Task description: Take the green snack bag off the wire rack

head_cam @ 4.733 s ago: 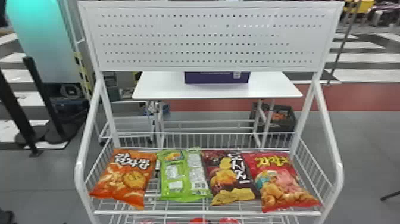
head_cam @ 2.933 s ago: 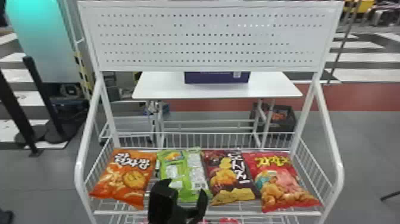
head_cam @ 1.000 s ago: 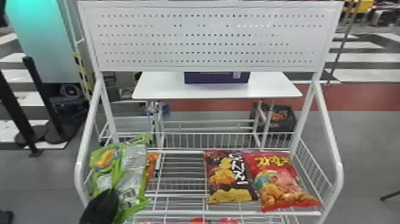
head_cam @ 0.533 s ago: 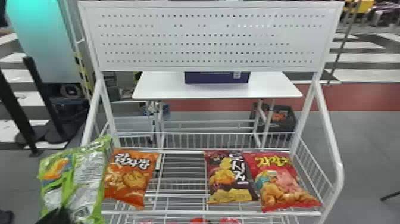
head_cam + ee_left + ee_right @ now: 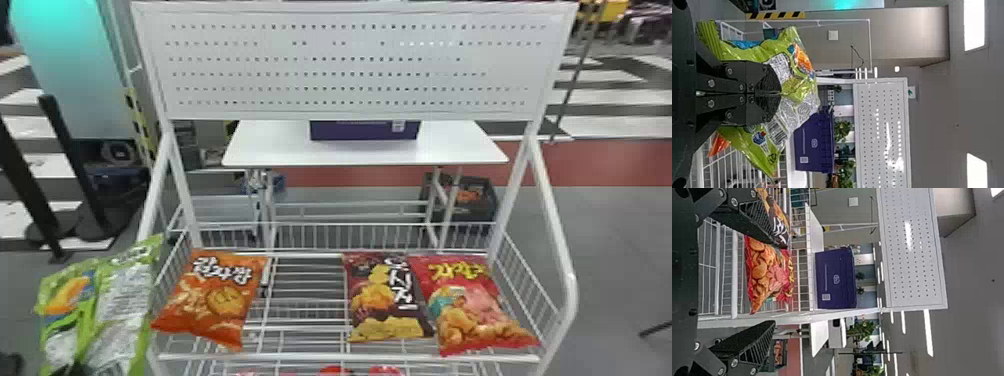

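Pinching the green snack bag [image 5: 120, 305] with my left gripper [image 5: 74, 369], I hold it by the wire rack's [image 5: 300, 357] near left side. My right gripper [image 5: 775, 282] has its fingers spread wide.

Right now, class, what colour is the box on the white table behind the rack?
The box is dark purple-blue; it shows best in the right wrist view.

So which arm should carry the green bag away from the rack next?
Probably left: the left end effector grips the green bag at the left side of the rack, while the right end effector is open and empty.
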Controlling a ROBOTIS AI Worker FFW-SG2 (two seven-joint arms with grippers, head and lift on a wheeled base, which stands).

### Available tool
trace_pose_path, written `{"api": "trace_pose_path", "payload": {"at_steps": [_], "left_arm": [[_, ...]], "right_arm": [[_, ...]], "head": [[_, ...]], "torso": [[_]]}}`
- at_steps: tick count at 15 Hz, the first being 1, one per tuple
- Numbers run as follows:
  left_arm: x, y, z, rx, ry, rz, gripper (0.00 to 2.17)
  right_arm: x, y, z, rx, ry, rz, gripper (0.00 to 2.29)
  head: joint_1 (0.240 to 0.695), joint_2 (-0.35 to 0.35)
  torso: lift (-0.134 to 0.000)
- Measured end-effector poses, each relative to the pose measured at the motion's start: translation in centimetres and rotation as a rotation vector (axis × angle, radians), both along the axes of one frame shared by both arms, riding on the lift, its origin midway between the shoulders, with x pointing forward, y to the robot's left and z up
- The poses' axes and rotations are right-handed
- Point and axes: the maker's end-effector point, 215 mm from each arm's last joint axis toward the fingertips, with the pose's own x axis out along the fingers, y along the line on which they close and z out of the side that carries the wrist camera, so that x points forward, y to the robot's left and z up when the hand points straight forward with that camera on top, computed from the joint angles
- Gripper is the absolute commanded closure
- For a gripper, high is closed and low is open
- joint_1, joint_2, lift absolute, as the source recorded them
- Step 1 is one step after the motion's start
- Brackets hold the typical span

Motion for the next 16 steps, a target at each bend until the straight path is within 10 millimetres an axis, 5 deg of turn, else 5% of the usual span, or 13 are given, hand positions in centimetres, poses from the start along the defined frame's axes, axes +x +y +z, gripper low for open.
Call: {"api": "trace_pose_path", "payload": {"at_steps": [16], "left_arm": [[0.07, 0.10, 0.81, -0.022, -0.020, -0.003, 1.89]], "right_arm": [[-0.29, -0.22, 0.33, -0.006, 0.000, -0.001, 0.17]], "head": [[0.499, 0.000]], "torso": [[0.000]]}}
